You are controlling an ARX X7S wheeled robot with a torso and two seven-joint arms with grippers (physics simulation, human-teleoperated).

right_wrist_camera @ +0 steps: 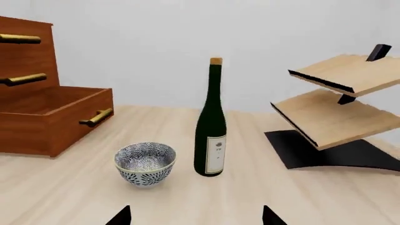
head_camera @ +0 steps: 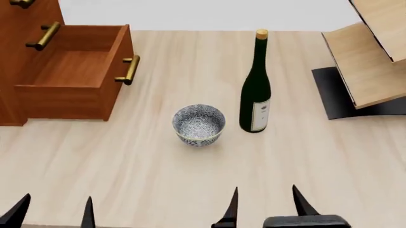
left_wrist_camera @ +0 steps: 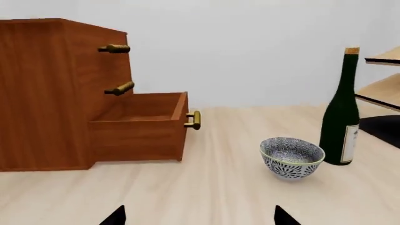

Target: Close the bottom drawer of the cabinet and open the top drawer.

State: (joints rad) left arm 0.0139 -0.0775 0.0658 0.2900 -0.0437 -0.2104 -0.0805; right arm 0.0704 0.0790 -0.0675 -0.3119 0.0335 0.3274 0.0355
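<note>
Reddish-brown, the cabinet (left_wrist_camera: 44, 93) stands at the worktop's (head_camera: 190, 180) far left, its bottom drawer (head_camera: 76, 76) pulled out, top drawer (left_wrist_camera: 114, 48) seemingly shut. Both grippers, left (head_camera: 52, 213) and right (head_camera: 266, 209), hover with jaws apart.

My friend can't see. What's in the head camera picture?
A brown cabinet at the left has its bottom drawer pulled open and empty. On the pale table stand a patterned bowl and a green bottle, with a wooden rack at the right.
</note>
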